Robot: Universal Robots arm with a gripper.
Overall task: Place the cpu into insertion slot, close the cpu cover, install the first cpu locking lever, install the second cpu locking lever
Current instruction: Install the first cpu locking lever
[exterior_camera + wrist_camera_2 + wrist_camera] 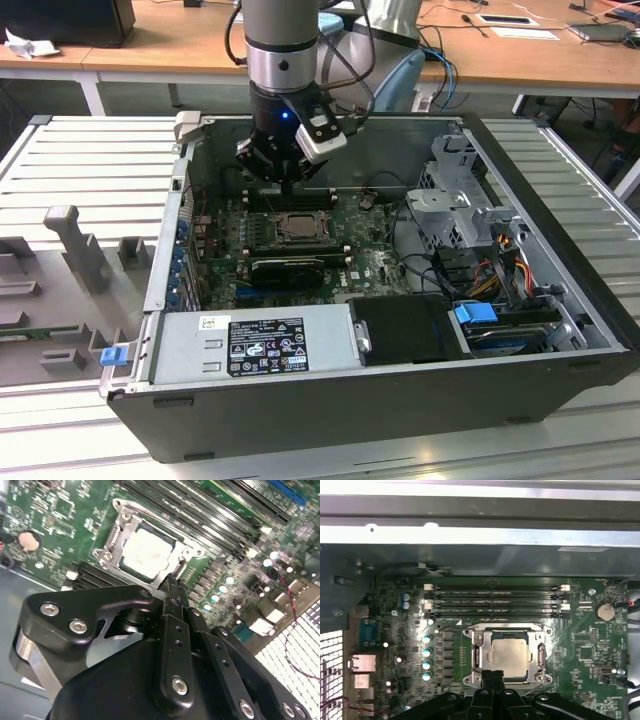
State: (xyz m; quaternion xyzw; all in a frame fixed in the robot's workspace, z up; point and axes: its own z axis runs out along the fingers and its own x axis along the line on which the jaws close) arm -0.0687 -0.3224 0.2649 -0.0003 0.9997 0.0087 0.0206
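The cpu (509,652), a pale silver square, lies flat in the insertion slot (270,235) on the green board. It shows in the second wrist view too, the cpu (148,554). The cpu cover (477,652) is a silvery frame lying down around the chip, also seen as the cpu cover (113,539). A thin wire lever (155,522) runs along one side of the socket. My gripper (172,581) is shut with nothing in it, its tips hovering at the socket's edge. In the exterior view the gripper (288,186) hangs just above the socket's far side.
Long black memory slots (492,600) lie beside the socket. A coin battery (605,612) sits near the board's edge. In the exterior view the open case (520,180) surrounds the board, with a power supply (265,345) in front, a drive cage and cables (490,270) at the right.
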